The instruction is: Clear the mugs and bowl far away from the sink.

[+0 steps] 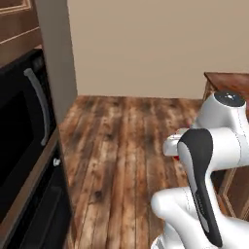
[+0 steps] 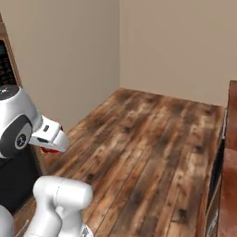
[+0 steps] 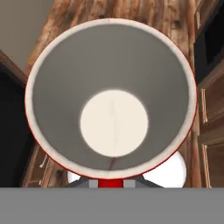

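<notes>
Right under the hand camera, the red mug [image 3: 110,105] is seen from above, with its mouth turned to the lens: a pale rim with a thin red edge, grey inner walls and a cream-white round bottom. Its red handle is seen at the lower edge, between the fingers of the gripper [image 3: 110,183], which are closed on it. In the right base view a small piece of the red mug [image 2: 48,149] is visible under the white hand, so it is held up in the air, over the wooden floor [image 2: 152,143]. The white arm [image 1: 209,160] is folded at the lower right of the left base view, and a dark oven [image 1: 22,141] with a grey curved handle is seen at the left side. Beige walls [image 1: 146,44] are standing behind the floor, and a brown wooden cabinet [image 2: 230,152] is seen at the right edge of the right base view
</notes>
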Tool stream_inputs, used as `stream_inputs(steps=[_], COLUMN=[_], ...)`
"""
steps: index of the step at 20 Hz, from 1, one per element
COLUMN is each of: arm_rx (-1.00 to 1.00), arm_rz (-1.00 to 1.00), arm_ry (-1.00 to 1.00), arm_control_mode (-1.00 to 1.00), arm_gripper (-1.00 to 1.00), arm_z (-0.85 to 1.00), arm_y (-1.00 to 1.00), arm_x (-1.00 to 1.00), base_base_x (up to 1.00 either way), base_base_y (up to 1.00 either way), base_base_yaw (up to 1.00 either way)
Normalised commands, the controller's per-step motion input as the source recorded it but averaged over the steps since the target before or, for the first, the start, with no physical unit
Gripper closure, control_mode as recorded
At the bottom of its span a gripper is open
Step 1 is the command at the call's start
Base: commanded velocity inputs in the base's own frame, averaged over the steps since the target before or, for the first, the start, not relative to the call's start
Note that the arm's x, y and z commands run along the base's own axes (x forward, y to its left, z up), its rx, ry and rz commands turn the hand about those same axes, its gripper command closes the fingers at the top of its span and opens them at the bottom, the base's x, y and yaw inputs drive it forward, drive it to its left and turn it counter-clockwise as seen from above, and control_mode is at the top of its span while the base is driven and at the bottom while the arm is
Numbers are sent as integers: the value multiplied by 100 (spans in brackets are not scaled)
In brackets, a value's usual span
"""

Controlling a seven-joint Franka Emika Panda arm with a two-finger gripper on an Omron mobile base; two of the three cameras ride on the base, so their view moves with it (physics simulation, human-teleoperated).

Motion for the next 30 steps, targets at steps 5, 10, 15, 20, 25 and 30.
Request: stream_inputs(steps=[5,10,15,20,25,30], arm_rx=[0,0,0,0,0,0], arm_rz=[0,0,0,0,0,0], arm_ry=[0,0,0,0,0,0], arm_control_mode=[100,100,100,100,100,100], arm_gripper=[100,100,100,100,100,100], arm_z=[0,0,0,0,0,0], arm_y=[0,0,0,0,0,0], arm_x=[0,0,0,0,0,0], base_base_x=[0,-59,-87,-54,-3,81], base_base_y=[0,-3,13,64,89,44], base_base_yaw=[100,88,70,59,36,12])
